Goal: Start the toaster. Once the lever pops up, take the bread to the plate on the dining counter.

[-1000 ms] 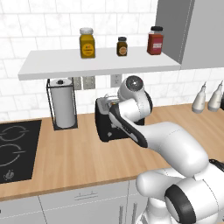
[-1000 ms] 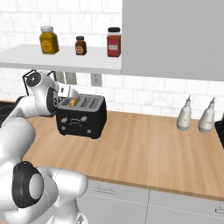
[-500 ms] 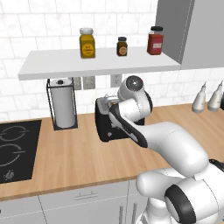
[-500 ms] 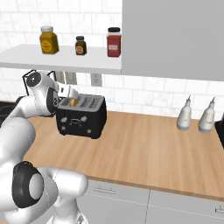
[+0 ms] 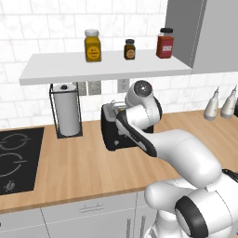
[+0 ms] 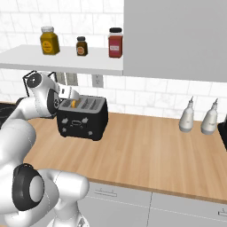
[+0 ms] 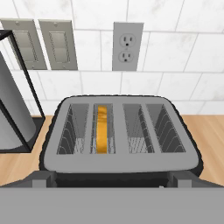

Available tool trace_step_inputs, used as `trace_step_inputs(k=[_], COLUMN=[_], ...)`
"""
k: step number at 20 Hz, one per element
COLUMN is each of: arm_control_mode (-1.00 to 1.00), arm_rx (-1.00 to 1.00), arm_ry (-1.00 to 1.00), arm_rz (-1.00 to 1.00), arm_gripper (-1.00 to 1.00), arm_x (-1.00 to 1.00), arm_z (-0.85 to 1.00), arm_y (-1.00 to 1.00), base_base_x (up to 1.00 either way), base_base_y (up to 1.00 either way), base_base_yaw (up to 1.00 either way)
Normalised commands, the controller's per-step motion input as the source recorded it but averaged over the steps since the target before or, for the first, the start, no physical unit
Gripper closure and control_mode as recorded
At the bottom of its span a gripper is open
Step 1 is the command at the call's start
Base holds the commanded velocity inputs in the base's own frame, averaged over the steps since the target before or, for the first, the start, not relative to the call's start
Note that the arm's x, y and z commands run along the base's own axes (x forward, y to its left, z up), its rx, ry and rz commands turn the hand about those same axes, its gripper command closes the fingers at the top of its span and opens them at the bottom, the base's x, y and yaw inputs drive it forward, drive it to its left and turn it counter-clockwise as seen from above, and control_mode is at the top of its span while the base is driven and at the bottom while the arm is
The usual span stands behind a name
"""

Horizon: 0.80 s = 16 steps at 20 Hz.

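Overhead, the tool hangs spread wide, gripping nothing; bread sits in toaster.

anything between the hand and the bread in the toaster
Nothing visible does. The hand view looks down at a slant on the toaster, and the bread sits low in the second slot from the left, with open air above it.

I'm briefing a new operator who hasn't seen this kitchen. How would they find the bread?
Find the white shelf on the tiled wall; below it a black toaster stands on the wooden counter. The bread sits down in its second slot from the left in the hand view, the only filled slot.
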Motion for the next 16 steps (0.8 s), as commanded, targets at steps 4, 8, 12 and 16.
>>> trace_step_inputs(k=[4, 8, 12, 16], arm_control_mode=[-1.00, -1.00, -1.00, -1.00], arm_rx=[0.00, 0.00, 0.00, 0.00], arm_ry=[0.00, 0.00, 0.00, 0.00], arm_rz=[0.00, 0.00, 0.00, 0.00], arm_gripper=[-1.00, -1.00, -1.00, -1.00], arm_x=[0.00, 0.00, 0.00, 0.00], arm_z=[0.00, 0.00, 0.00, 0.00], arm_y=[0.00, 0.00, 0.00, 0.00], base_base_x=[0.00, 0.00, 0.00, 0.00], base_base_y=[0.00, 0.00, 0.00, 0.00], base_base_yaw=[0.00, 0.00, 0.00, 0.00])
